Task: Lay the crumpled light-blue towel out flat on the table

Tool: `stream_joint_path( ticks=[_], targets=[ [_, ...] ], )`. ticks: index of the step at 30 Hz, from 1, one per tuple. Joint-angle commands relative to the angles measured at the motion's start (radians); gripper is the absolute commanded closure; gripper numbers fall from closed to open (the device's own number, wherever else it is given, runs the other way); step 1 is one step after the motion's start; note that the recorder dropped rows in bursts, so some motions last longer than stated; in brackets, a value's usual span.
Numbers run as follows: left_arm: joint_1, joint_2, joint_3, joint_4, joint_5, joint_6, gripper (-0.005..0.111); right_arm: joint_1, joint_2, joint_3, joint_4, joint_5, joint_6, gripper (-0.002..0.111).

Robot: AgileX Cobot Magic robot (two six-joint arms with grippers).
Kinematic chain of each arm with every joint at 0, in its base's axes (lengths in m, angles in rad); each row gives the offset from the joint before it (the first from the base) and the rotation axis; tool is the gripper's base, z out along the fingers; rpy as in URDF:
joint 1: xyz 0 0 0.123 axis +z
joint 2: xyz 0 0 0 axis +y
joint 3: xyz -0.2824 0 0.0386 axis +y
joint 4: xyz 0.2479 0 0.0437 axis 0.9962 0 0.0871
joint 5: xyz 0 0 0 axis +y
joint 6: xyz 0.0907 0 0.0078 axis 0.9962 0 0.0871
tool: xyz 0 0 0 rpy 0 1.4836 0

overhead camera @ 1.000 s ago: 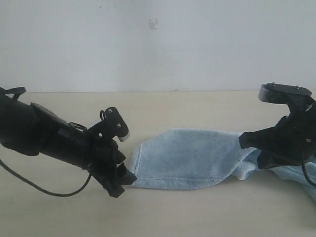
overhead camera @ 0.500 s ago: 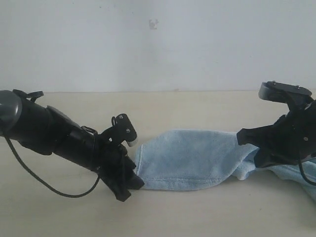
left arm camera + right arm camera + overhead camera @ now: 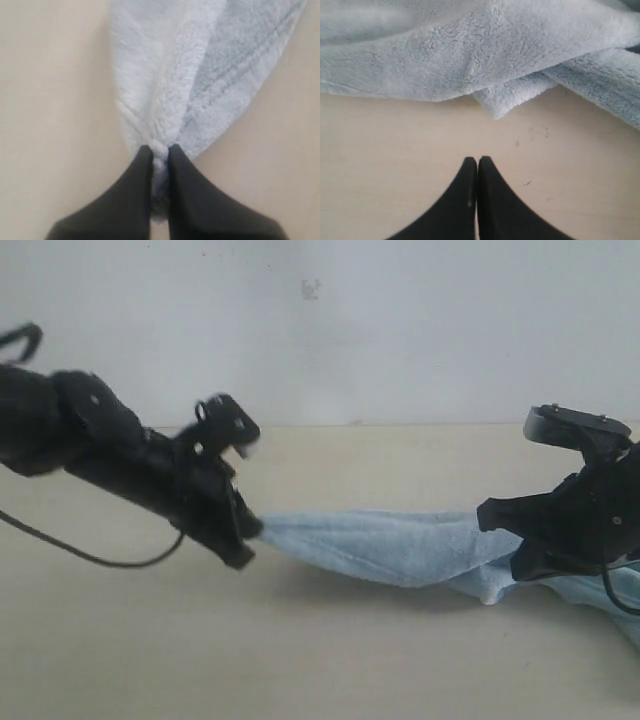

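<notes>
Left end effector (image 3: 160, 151) pinches the towel (image 3: 390, 545) by one end, raised off the counter (image 3: 300, 660); right end effector (image 3: 478, 162) is closed, empty, beside the towel.

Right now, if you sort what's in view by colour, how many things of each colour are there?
Pale blue: 1, the towel
Black: 2, the left gripper and the right gripper
Cream: 1, the table
Total: 4
</notes>
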Motion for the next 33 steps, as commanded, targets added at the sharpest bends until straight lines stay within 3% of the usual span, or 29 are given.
stream_joint_path(
  ticks=[1, 6, 9, 16, 20, 28, 33],
  targets=[
    [0.009, -0.264, -0.010, 0.377, -0.015, -0.534, 0.103, 0.002, -0.017, 0.000, 0.050, 0.013, -0.010, 0.108],
    [0.087, -0.544, -0.010, 0.887, 0.018, -1.071, 0.103, 0.002, -0.067, 0.000, 0.050, 0.019, -0.010, 0.108],
    [0.128, -0.638, -0.010, 1.041, 0.092, -1.213, 0.103, 0.002, -0.093, 0.000, 0.050, 0.019, -0.029, 0.108],
    [0.134, -0.682, 0.064, 0.868, 0.241, -1.123, 0.103, 0.002, -0.099, 0.000, 0.050, 0.048, -0.225, 0.108],
    [0.134, -0.671, 0.161, 0.851, 0.265, -1.105, 0.103, 0.015, -0.099, 0.000, 0.049, 0.067, -0.294, 0.106],
    [0.134, -0.671, 0.286, 0.802, 0.221, -1.107, 0.103, 0.160, -0.099, 0.000, 0.047, 0.055, -0.428, 0.066],
    [0.134, -0.671, 0.288, 0.751, 0.188, -1.107, 0.103, 0.223, -0.028, 0.000, 0.023, -0.070, -0.532, 0.065]
  ],
)
